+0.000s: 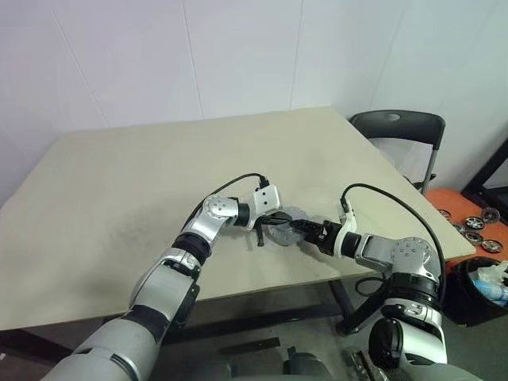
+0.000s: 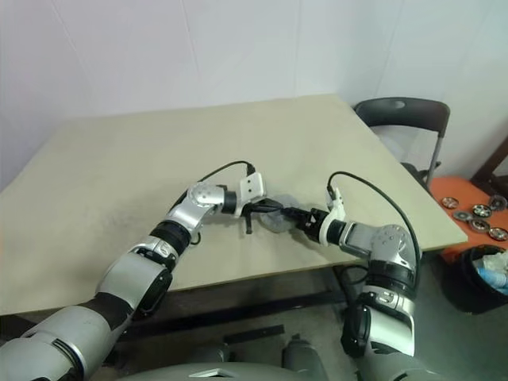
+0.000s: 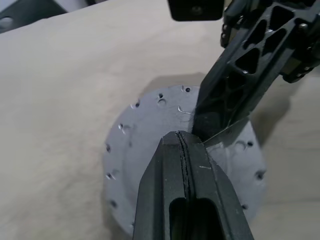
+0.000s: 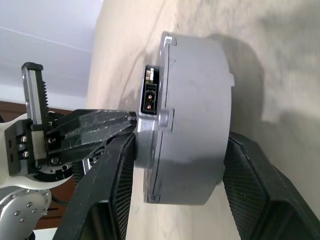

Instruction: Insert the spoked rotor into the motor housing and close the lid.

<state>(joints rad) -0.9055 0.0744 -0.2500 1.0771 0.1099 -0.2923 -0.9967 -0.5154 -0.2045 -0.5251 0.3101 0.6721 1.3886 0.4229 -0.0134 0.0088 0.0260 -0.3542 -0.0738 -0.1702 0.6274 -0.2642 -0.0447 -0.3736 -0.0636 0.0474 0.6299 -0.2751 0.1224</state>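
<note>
A: Surface and room?
B: Beige table point(image 1: 119, 182); black chair point(image 1: 401, 131) beyond.
A: Motor housing?
B: Motor housing point(image 4: 192, 120) held above table, right gripper point(image 4: 175, 192) straddling it; left gripper point(image 3: 187, 150) pressed together on the lid point(image 3: 145, 145).

We see the grey round motor housing point(image 4: 192, 115) held up near the table's front edge, closed by its lid point(image 3: 145, 135) dotted with small holes.

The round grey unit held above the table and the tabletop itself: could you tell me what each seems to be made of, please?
The round grey disc-shaped unit looks like matte cast or machined metal: even grey skin, crisp edges, small holes in its flat face, though painted plastic is possible. The beige tabletop looks like matte laminate or painted board: flat, uniform, faintly scuffed.
</note>
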